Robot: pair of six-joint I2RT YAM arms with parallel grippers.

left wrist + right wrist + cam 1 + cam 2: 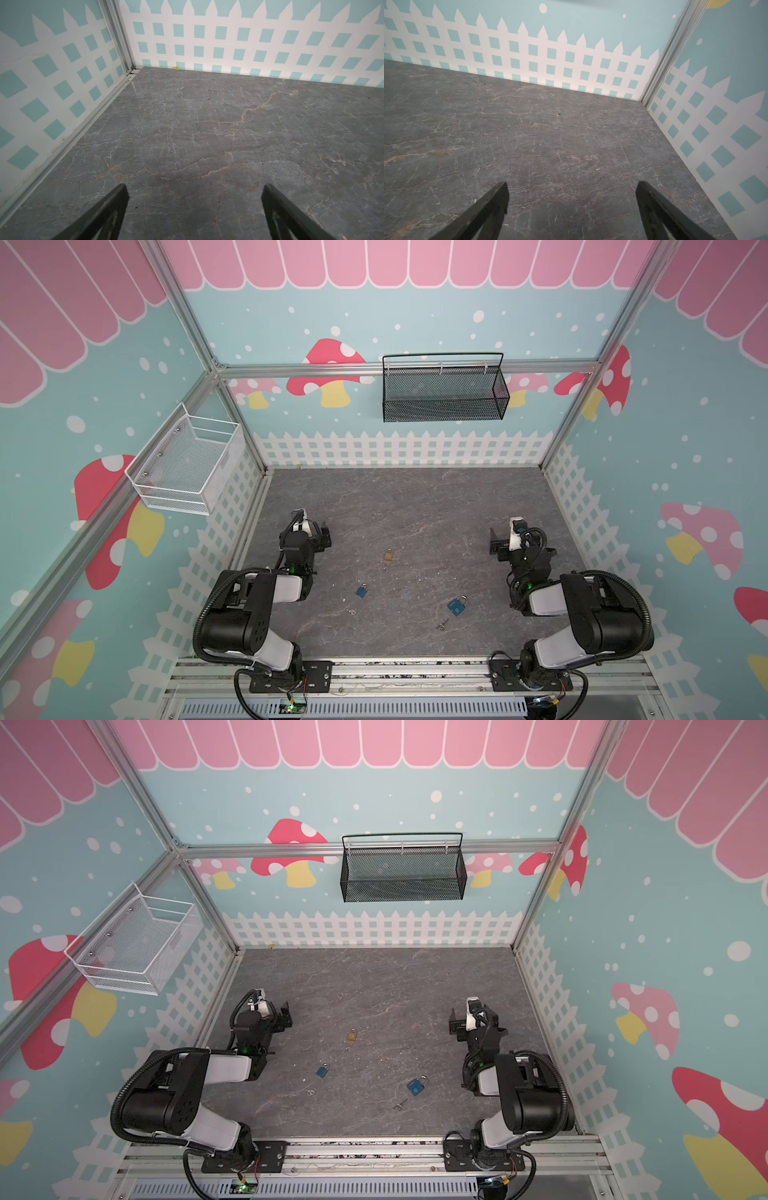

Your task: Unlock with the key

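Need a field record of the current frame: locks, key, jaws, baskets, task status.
brass padlock: middle of the table, apart from the others
small blue padlock: on the table, nearer the left arm
large blue padlock: on the table, nearer the right arm
key: on the table beside the large blue padlock, toward the front edge
left gripper: jaws open, holding nothing
right gripper: jaws open, holding nothing
black basket: hung on the back wall
white basket: hung on the left wall
status: key and padlocks not yet picked up

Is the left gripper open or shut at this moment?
Open. In the left wrist view the left gripper has its fingers far apart, and only the grey tabletop shows between them; it holds nothing.
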